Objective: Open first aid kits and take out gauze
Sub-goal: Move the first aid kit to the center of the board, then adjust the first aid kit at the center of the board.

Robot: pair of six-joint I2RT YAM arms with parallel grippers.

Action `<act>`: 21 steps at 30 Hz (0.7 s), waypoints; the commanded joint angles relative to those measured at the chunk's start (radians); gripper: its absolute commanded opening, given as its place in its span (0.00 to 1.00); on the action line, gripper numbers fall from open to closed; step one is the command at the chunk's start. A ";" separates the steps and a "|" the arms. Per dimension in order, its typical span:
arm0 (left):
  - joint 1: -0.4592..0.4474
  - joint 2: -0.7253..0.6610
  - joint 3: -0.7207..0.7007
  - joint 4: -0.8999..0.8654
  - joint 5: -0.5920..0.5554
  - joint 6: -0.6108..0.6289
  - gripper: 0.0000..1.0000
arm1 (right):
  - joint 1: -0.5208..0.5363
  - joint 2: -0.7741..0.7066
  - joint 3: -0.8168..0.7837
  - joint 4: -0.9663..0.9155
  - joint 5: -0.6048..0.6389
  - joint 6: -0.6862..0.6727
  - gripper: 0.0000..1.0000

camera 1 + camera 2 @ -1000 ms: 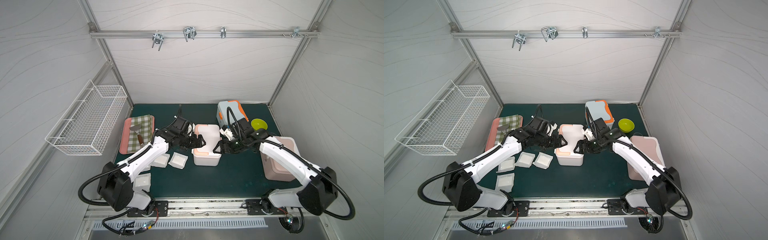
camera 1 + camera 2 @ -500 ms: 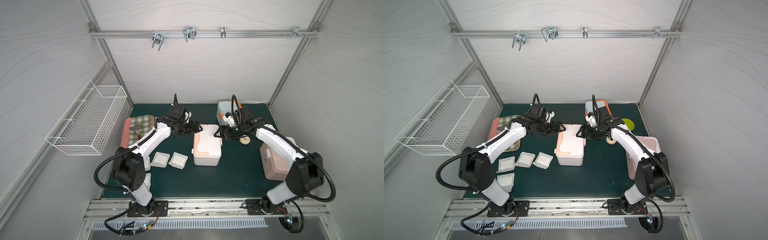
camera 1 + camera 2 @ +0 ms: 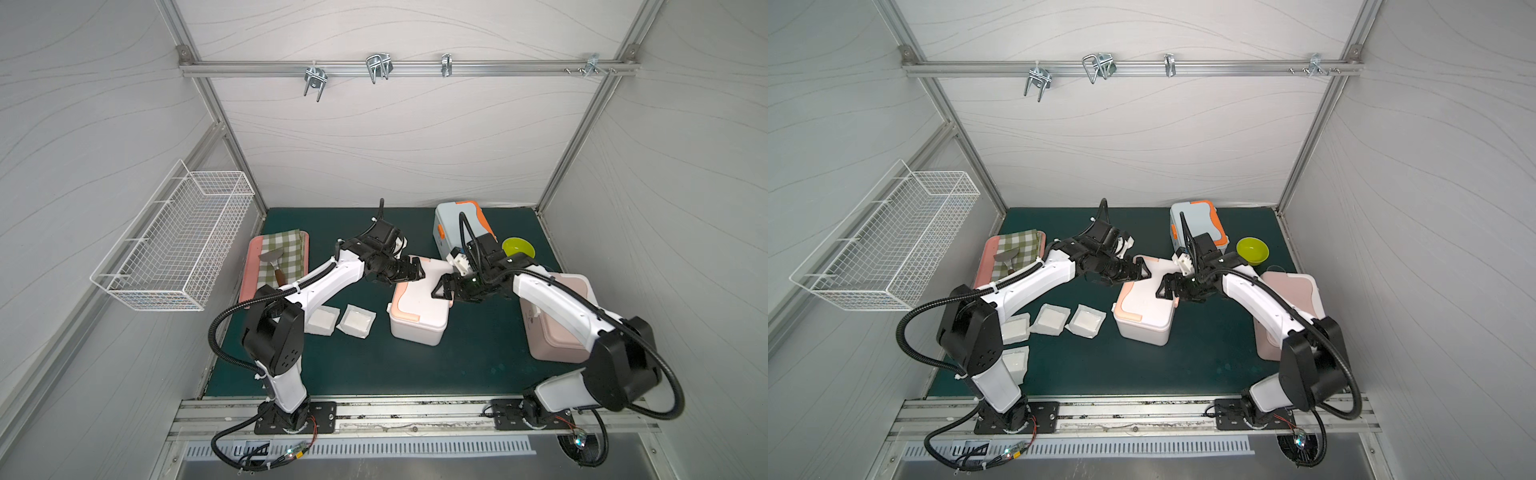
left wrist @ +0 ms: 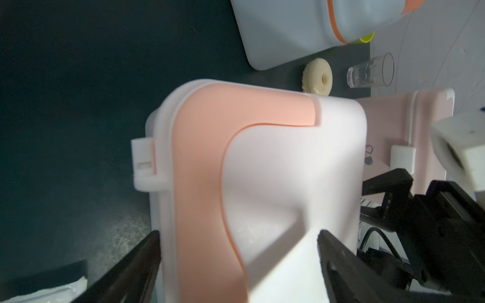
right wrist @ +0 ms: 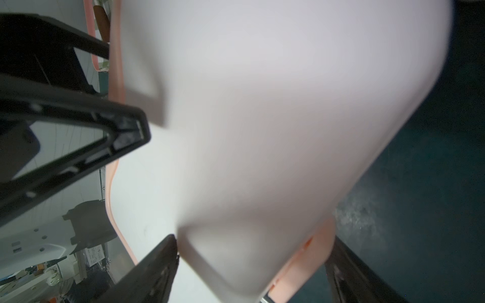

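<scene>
1. Dark green matting covers the surface (image 3: pixel 478 365) of a pale-walled booth. The white-and-peach kit (image 3: pixel 419 309) stands mid-scene, the pink kit (image 3: pixel 557 332) is to its right and the blue kit (image 3: pixel 451 220) is at the far side.
2. Half a second ago both arms stretched toward the far side. Now they have drawn back and come down, so the left claw (image 3: pixel 419 269) and the right claw (image 3: pixel 440 286) face each other over the far end of that kit's lid (image 4: pixel 262 170).
3. Both claws are spread wide and grip nothing. In each wrist view the jaws straddle an end of the lid.
4. The lid looks seated, so this kit probably counts as unopened. The side latch (image 4: pixel 143 162) shows, but I cannot tell whether it is released.
5. Four gauze pads (image 3: pixel 1086 323) lie on the surface left of the kit, well apart from both claws. Any gauze inside is hidden beneath the lid, directly under the claws.
</scene>
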 commanded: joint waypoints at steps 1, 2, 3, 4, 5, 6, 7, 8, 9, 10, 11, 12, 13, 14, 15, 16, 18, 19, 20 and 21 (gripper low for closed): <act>-0.083 -0.012 0.025 0.085 0.086 -0.031 0.92 | 0.025 -0.099 -0.046 0.027 -0.035 0.022 0.86; -0.095 -0.005 0.030 0.091 0.088 -0.034 0.92 | 0.026 -0.123 -0.064 0.022 -0.030 0.026 0.87; -0.103 0.001 0.038 0.096 0.091 -0.034 0.92 | 0.026 -0.151 -0.085 0.016 -0.024 0.032 0.87; -0.109 0.010 0.045 0.100 0.093 -0.028 0.92 | 0.026 -0.177 -0.101 0.006 -0.014 0.039 0.88; -0.108 0.015 0.050 0.099 0.095 -0.023 0.93 | 0.025 -0.196 -0.111 -0.005 -0.002 0.043 0.89; -0.105 0.019 0.061 0.091 0.084 -0.013 0.92 | 0.025 -0.217 -0.122 -0.023 0.016 0.047 0.91; -0.099 0.020 0.075 0.070 0.066 0.007 0.93 | 0.026 -0.239 -0.132 -0.039 0.035 0.051 0.97; -0.088 0.018 0.081 0.055 0.058 0.021 0.93 | 0.025 -0.259 -0.142 -0.046 0.042 0.054 0.99; -0.070 0.012 0.083 0.043 0.056 0.029 0.93 | 0.025 -0.283 -0.157 -0.052 0.043 0.058 0.99; -0.051 0.004 0.078 0.038 0.060 0.032 0.93 | 0.025 -0.309 -0.169 -0.054 0.042 0.063 0.99; -0.033 -0.004 0.071 0.035 0.066 0.035 0.93 | 0.025 -0.330 -0.182 -0.056 0.038 0.069 0.99; -0.013 -0.014 0.062 0.034 0.071 0.035 0.93 | 0.025 -0.351 -0.196 -0.052 0.027 0.076 0.99; 0.004 -0.025 0.054 0.031 0.074 0.037 0.93 | 0.026 -0.372 -0.211 -0.040 0.010 0.083 0.99; 0.014 -0.032 0.049 0.030 0.080 0.038 0.93 | 0.030 -0.389 -0.225 -0.027 -0.007 0.092 0.99; 0.020 -0.039 0.047 0.026 0.086 0.038 0.93 | 0.038 -0.405 -0.238 -0.008 -0.020 0.107 0.99; 0.020 -0.041 0.047 0.023 0.086 0.041 0.93 | 0.055 -0.416 -0.247 0.011 -0.030 0.116 0.99; 0.017 -0.034 0.049 0.038 0.117 0.032 0.93 | 0.098 -0.419 -0.253 0.043 -0.031 0.137 0.99; 0.014 -0.026 0.050 0.054 0.137 0.022 0.93 | 0.120 -0.415 -0.254 0.058 -0.027 0.147 0.99; 0.010 -0.014 0.056 0.067 0.148 0.016 0.93 | 0.145 -0.408 -0.254 0.077 -0.018 0.156 0.98; 0.005 0.002 0.066 0.076 0.150 0.015 0.93 | 0.166 -0.398 -0.253 0.096 -0.003 0.165 0.98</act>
